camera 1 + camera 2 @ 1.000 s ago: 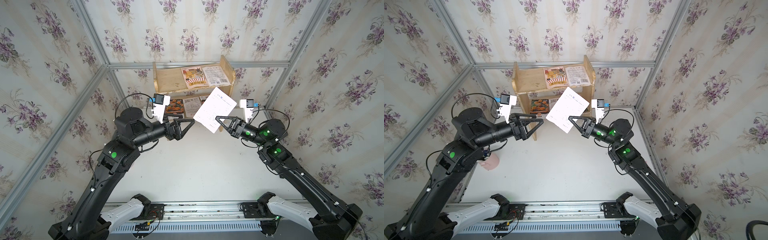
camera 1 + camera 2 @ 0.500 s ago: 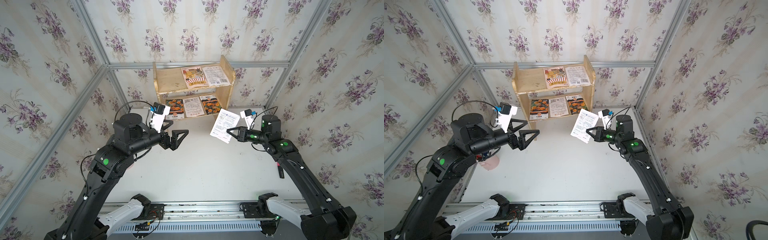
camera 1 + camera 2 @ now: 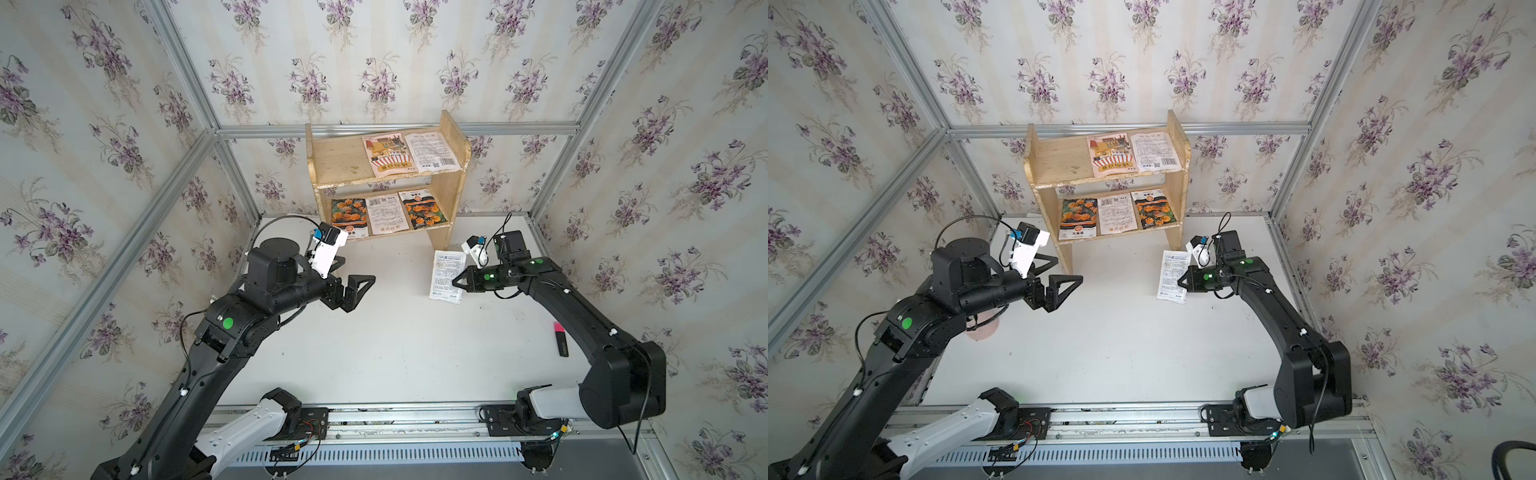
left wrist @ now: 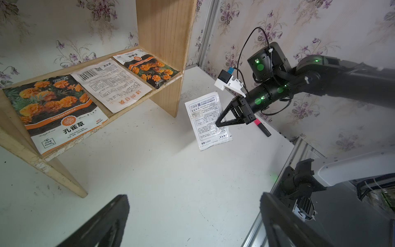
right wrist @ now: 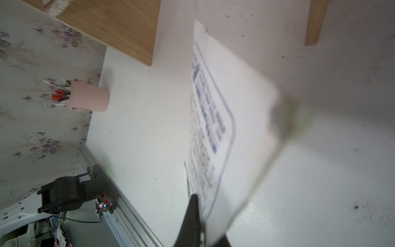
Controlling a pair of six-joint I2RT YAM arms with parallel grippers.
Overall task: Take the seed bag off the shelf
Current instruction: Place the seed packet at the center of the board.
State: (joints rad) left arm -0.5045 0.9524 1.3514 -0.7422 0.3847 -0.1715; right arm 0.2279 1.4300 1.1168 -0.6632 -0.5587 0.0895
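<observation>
six seed bags (image 3: 388, 154) total, two top tier, three lower, one off the shelf (image 3: 332, 162), one pink cup (image 5: 89, 99), one highlighter (image 3: 561, 338), two arms (image 3: 232, 328)

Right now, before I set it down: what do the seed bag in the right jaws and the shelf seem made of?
Seed bag: probably thin plastic or coated-paper film, white and printed, with a slight sheen. It curves and creases where the right gripper pinches it.
Shelf: pale bare wood with a matte look, clear grain lines and chipped, flaking edges. It is likely unfinished.
</observation>
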